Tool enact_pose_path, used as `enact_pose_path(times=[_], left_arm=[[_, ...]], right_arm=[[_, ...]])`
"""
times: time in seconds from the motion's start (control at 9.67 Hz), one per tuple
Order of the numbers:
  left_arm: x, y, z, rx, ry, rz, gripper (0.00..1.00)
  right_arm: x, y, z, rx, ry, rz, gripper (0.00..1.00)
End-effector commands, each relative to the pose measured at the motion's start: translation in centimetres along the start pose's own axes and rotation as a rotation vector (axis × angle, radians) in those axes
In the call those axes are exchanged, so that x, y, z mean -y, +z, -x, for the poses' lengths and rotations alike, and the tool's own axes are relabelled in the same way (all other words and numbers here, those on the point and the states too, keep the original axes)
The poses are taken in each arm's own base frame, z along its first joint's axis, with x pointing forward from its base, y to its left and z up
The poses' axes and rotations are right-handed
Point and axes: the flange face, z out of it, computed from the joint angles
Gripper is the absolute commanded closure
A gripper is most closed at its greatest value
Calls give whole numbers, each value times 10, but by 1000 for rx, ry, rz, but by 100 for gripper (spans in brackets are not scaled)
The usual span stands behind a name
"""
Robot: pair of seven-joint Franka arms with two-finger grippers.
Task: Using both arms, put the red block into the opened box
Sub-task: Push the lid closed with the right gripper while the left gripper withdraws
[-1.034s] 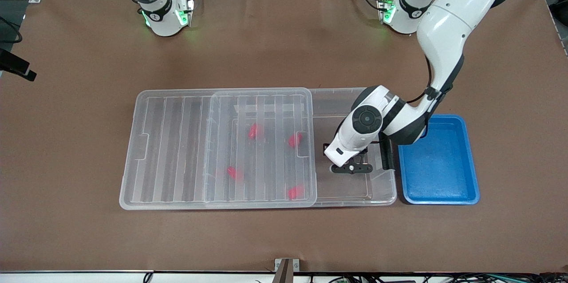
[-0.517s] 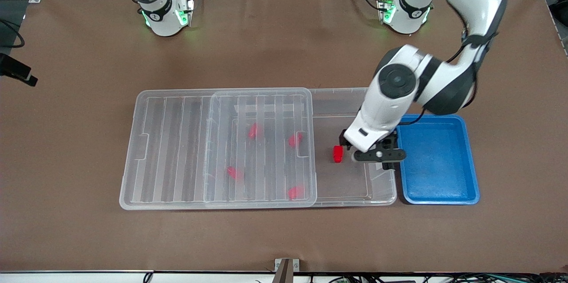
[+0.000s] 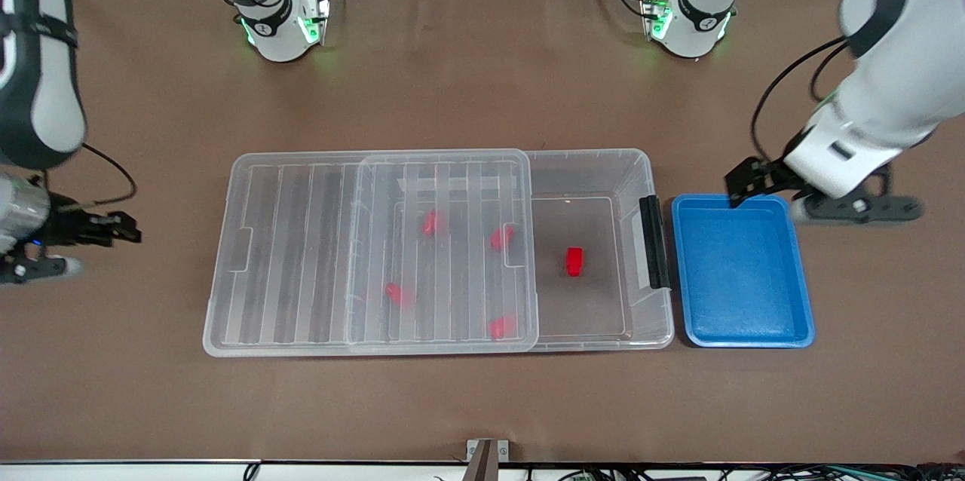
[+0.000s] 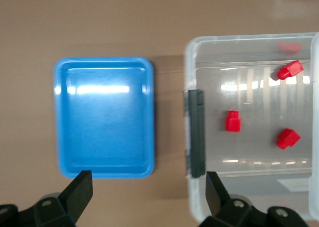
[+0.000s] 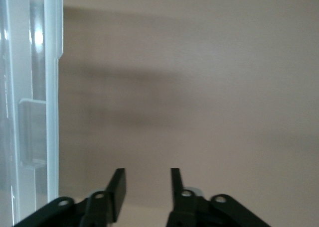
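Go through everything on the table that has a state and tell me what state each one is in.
Clear plastic storage box: partly open, ribbed lid slid toward the right arm's end.
Black latch: on the uncovered short end.
Small red block: lying loose in the uncovered part.
Blue shallow tray: empty.
Left gripper: open, holding nothing.
Right gripper: partly closed, holding nothing.

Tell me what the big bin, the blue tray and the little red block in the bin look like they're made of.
The bin: clear glossy plastic, since the table shows through it. The blue tray: likely molded plastic, with rounded corners and a soft sheen. The red block: probably hard plastic, uniformly bright with crisp stepped edges.
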Motion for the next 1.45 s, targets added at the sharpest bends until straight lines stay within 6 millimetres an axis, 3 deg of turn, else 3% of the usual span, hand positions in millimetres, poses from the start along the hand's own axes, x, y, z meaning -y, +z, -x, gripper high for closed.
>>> enact_pose_path(times=[0.0, 0.1, 0.21, 0.52, 0.83, 1.03, 1.34], left_arm=[[36, -14, 25, 49, 24, -8, 0], [50, -24, 28, 45, 1, -9, 0], [50, -25, 29, 43, -5, 8, 0], [52, -1, 20, 82, -28, 9, 0], [65, -14, 27, 73, -64, 41, 0], [74, -24, 40, 94, -84, 36, 0], [73, -21, 46, 102, -123, 19, 0]], right_arm=[[24, 38, -14, 43, -31, -87, 100], [40, 50, -14, 65, -57, -105, 100], [51, 52, -16, 65, -73, -112, 100], [72, 68, -21, 79, -78, -191, 100], [93, 71, -25, 77, -78, -239, 100], [122, 73, -29, 77, -66, -277, 100], [160, 83, -36, 79, -83, -266, 100]])
